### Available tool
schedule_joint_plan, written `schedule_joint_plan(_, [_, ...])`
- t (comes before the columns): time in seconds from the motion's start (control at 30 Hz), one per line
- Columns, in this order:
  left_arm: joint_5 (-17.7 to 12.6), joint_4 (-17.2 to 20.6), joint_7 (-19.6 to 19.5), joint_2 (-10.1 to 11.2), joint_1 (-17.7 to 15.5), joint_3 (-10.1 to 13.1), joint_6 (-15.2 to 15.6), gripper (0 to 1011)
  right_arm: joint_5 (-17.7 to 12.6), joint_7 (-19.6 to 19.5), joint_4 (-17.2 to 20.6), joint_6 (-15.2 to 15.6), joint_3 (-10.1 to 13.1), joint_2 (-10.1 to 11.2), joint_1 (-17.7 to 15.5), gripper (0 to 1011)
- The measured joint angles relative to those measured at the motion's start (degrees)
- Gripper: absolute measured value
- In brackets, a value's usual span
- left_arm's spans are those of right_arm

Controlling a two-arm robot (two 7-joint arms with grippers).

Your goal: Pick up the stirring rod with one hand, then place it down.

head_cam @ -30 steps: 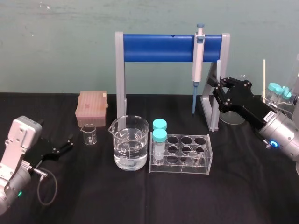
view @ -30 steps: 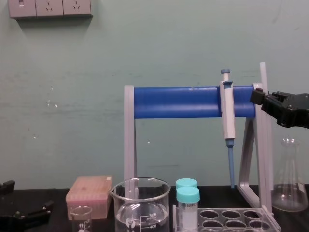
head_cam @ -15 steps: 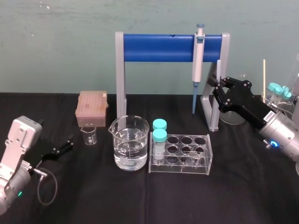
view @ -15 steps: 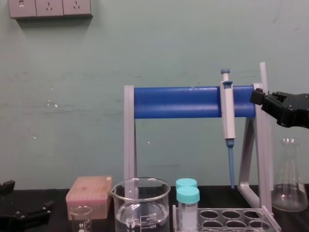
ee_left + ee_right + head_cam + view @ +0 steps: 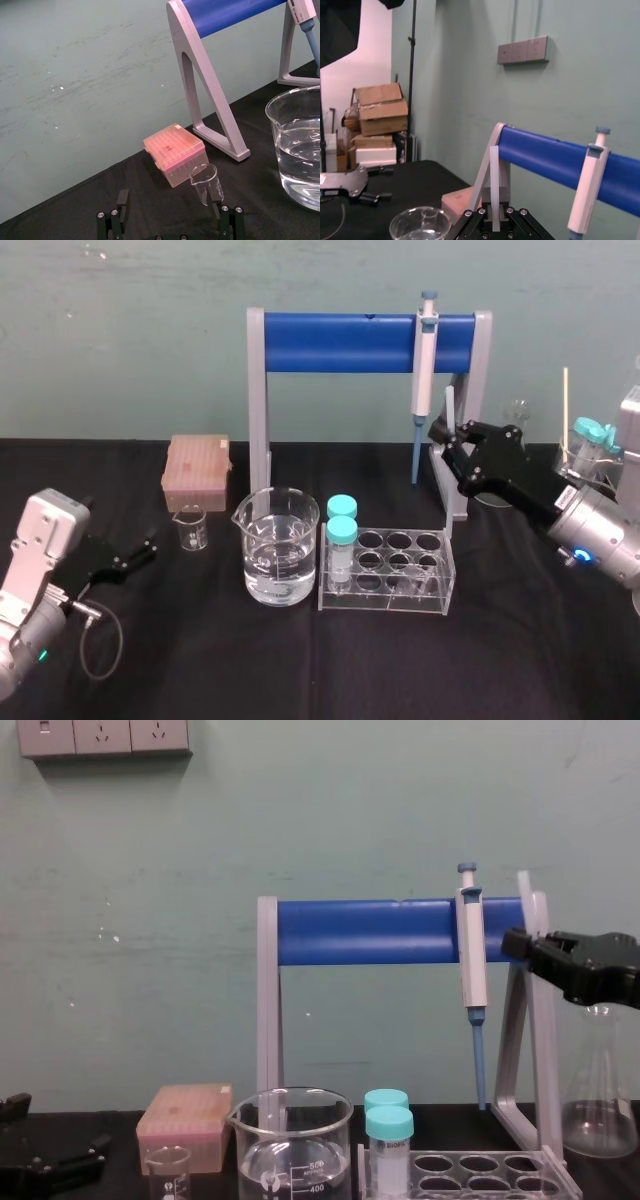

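Your right hand (image 5: 450,435) is clamped narrow on the stirring rod (image 5: 494,185) and holds it upright above the worktop (image 5: 300,670). The rod is just beside the right upright of the pipette stand (image 5: 340,343) and near the hanging pipette (image 5: 424,360). Whether the rod touches the upright cannot be told. Treat the rod as light, stiff, smooth and brittle: it will likely slip or pivot between the fingers rather than bend, and a knock on the frame could snap it. The right wrist view shows a good length standing above the fingers. How much hangs below the hand is hard to tell against the grey upright, so allow for a long swinging end. A hold nearer the middle would probably steady it. The widest bare room on the worktop lies at its front, nearer you than the water beaker (image 5: 280,545) and the tube rack (image 5: 395,570). The flask (image 5: 600,1090) stands behind the right hand, so going back is tight. Your left hand (image 5: 145,546) rests on the worktop far to the left with its fingers apart, well clear of the rod.
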State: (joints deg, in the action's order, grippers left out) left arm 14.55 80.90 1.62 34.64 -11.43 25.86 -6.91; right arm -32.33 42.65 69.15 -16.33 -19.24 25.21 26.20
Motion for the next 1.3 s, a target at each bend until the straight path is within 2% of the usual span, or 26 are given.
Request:
schedule_joint_plan(0.3, [0.0, 0.0, 0.0, 0.0, 0.0, 0.0, 0.0, 1000, 0.1, 1.3, -0.8, 0.8, -1.2, 0.4, 0.5, 67])
schedule_joint_plan(0.77, [0.0, 0.0, 0.0, 0.0, 0.0, 0.0, 0.0, 1000, -0.3, 4.6, -4.6, 0.1, -3.5, -0.5, 2.8, 67])
schedule_joint_plan(1.3, [0.0, 0.0, 0.0, 0.0, 0.0, 0.0, 0.0, 1000, -1.4, 7.3, -9.3, 0.5, -5.0, -1.5, 4.4, 67])
